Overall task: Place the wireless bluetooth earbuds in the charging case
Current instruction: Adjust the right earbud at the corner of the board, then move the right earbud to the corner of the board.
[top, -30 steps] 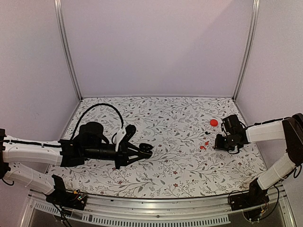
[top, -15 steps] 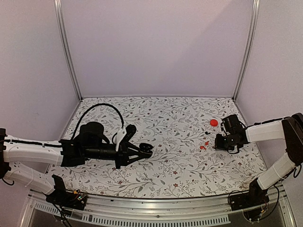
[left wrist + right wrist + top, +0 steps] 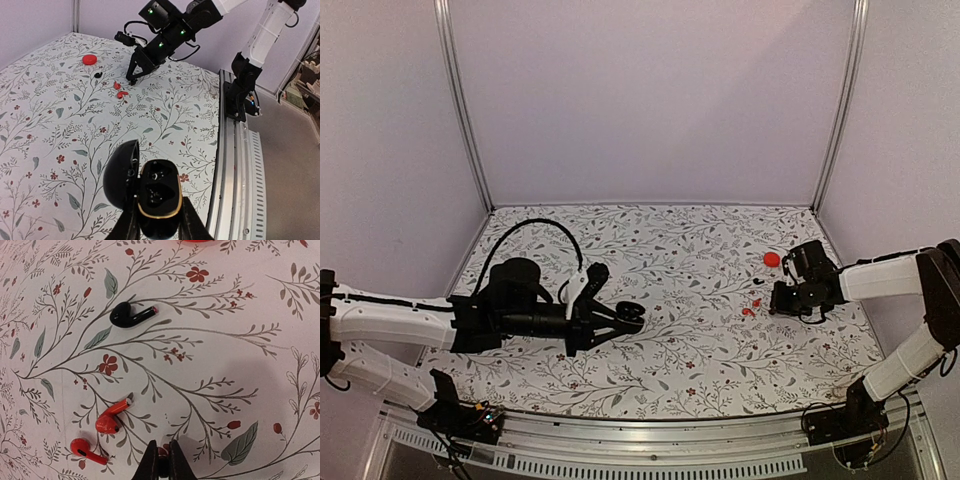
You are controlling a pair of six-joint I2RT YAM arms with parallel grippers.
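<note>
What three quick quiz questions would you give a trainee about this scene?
1. True or false: the black case in the left gripper is closed.
2. How many red earbuds lie on the table? A one, B two, C four.
3. Fill in: the right gripper has its jaws ____.
Key: 1 false, it is open. 2 B. 3 shut.
</note>
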